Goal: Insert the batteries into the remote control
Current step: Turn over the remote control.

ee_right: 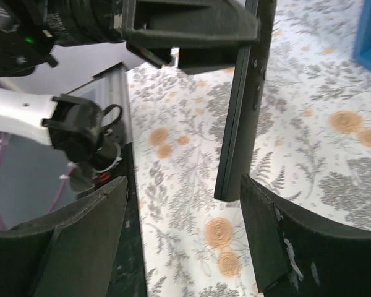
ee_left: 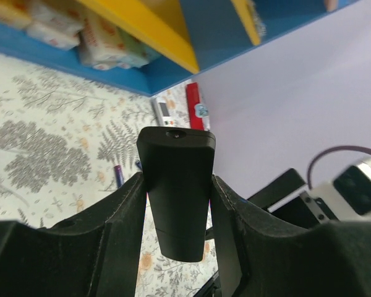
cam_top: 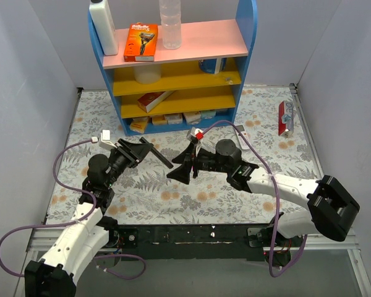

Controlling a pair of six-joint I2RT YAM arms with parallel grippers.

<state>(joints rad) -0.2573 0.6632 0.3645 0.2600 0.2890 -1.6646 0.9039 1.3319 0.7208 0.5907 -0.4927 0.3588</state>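
The left gripper (cam_top: 138, 150) pinches the black remote (ee_left: 175, 161) tight and holds it up off the table. The right gripper (ee_right: 184, 185) is wide open and holds nothing; the remote's end hangs close to its fingers. One battery (ee_left: 119, 175) lies on the flowery table (cam_top: 266, 130), at nine o'clock from the remote in the left wrist view. I think the left side should hold the remote very steady while the right one works slowly. Farther off, at twelve o'clock, stands a blue shelf (cam_top: 173, 62), with plain walls (cam_top: 25, 62) around.
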